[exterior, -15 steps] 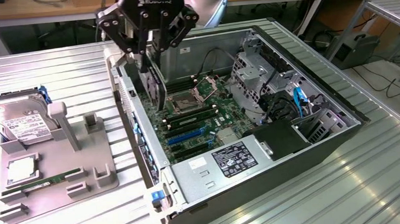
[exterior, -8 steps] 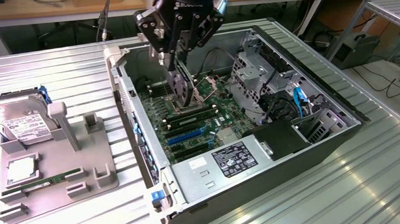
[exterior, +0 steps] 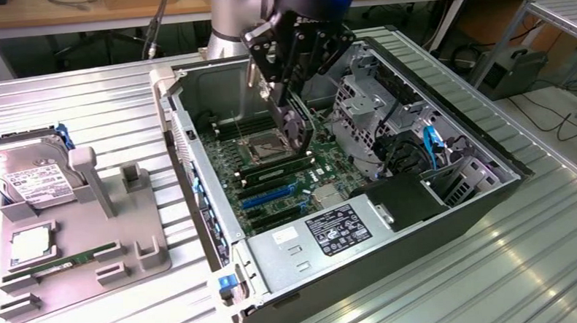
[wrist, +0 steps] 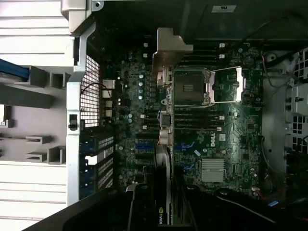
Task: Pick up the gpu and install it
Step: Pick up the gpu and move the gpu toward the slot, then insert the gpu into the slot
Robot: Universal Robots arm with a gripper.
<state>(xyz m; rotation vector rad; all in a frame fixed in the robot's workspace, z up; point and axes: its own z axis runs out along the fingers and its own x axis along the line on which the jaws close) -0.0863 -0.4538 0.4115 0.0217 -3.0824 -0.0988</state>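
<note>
- Black and thin, the gpu [exterior: 299,139] shows at a slant in the exterior view, a dark slab hanging inside the open computer case [exterior: 485,189]. In the wrist view its silver metal bracket [wrist: 171,48] caps the far end, and a small logo sits on the near end.
- Clenched on the card, the gripper [exterior: 288,107] grasps its upper edge from twelve o'clock, with a finger [wrist: 139,207] on either side.
- The card hangs over the motherboard [exterior: 270,188], close by the CPU socket [wrist: 192,86]. The blue slots [exterior: 266,199] lie toward six o'clock of it in the exterior view.
- The wrist view meets the card on its edge, but the exterior view shows part of its broad face. I cannot tell whether the lower tip touches the board. The arm is cut off at the exterior view's twelve o'clock border.
- In the exterior view the long axis runs from twelve to six, leaning slightly toward five. The bracket end points toward the far side wall of the case.
- At nine o'clock of the case, well apart, a grey fixture [exterior: 88,250] carries a hard drive [exterior: 31,180] and a RAM stick [exterior: 64,265].
</note>
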